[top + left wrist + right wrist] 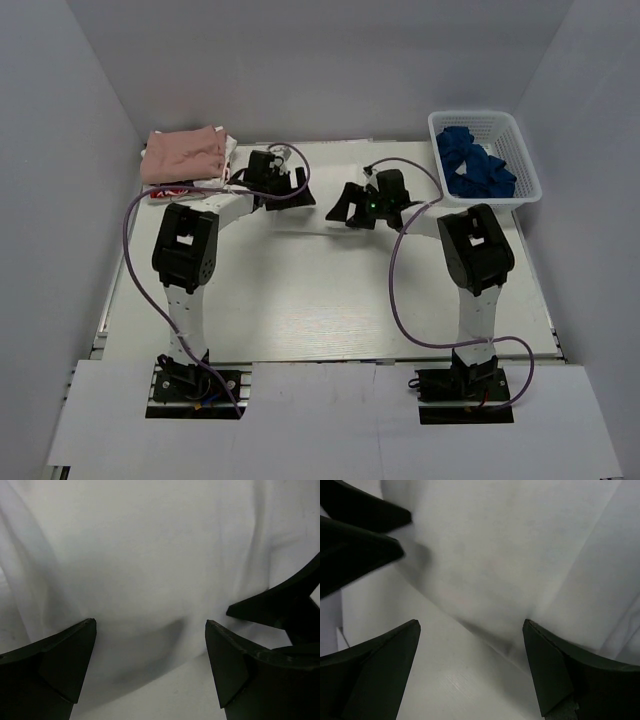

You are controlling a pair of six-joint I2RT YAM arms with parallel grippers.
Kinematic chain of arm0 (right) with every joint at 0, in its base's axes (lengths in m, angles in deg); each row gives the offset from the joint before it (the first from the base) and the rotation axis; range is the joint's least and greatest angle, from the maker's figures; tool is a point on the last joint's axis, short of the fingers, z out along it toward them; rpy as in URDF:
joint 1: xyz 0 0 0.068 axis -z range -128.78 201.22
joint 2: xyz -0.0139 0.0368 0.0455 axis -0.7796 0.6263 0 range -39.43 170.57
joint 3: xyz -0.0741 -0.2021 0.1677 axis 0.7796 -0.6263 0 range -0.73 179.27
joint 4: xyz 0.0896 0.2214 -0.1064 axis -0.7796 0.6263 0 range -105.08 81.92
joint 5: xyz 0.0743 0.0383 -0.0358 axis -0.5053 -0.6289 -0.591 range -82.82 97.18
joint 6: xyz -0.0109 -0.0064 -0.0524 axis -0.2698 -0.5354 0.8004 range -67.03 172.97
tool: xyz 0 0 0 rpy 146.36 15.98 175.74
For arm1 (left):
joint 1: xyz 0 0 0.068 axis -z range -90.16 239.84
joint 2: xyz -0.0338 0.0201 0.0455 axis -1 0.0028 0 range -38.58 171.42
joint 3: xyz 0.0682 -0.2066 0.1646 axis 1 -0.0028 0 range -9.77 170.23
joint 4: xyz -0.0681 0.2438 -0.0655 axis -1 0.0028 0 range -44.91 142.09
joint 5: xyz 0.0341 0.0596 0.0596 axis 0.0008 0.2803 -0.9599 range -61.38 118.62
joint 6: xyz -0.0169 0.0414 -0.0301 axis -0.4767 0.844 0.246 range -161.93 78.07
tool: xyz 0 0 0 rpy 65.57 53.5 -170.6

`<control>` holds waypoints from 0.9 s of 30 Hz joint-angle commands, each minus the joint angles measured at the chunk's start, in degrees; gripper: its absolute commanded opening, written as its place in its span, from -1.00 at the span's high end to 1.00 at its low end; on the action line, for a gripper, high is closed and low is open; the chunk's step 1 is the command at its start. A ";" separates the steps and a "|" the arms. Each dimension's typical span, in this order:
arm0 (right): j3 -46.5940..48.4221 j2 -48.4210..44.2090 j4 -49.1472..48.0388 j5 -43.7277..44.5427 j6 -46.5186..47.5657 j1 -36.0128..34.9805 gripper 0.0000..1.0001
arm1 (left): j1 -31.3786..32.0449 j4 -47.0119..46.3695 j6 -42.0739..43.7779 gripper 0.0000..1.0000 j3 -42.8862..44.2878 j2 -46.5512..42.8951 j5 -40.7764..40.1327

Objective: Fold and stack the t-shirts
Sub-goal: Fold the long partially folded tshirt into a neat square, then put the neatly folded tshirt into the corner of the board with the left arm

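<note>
The large white t-shirt (330, 168) lies flat at the back middle of the table, and no print shows on it. It fills part of the left wrist view (150, 555) and part of the right wrist view (530, 545). My left gripper (291, 188) is open and empty, low over the shirt's near edge (150, 630). My right gripper (346, 207) is open and empty beside it, over the same edge (470, 627). The dusty-pink t-shirt (183, 155) lies folded at the back left, on top of the white-and-red one (172, 189).
A white basket (484, 121) holding blue cloth (475, 165) stands at the back right. Bare table (330, 300) lies in front of the shirt. Grey walls close in the left, right and back. Purple cables loop from both arms.
</note>
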State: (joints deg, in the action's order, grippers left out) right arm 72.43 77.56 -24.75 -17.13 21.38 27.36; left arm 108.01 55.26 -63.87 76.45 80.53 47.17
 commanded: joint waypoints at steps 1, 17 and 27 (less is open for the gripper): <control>-5.92 -0.36 -9.48 -0.74 -5.58 1.88 -0.81 | 0.11 0.37 -0.65 -1.00 -4.47 -1.07 -0.51; -17.35 -15.64 -5.89 -0.66 3.55 2.85 -0.81 | -1.21 4.15 -0.48 -1.00 -14.92 -18.02 -13.61; -24.03 -27.68 -2.46 1.63 6.37 3.03 -0.81 | -2.88 9.69 -5.66 -1.00 -8.88 -12.95 -24.52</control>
State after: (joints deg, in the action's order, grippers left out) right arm 49.99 52.69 -29.60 -16.85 25.44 30.47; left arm 106.11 61.32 -67.25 63.55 64.66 26.49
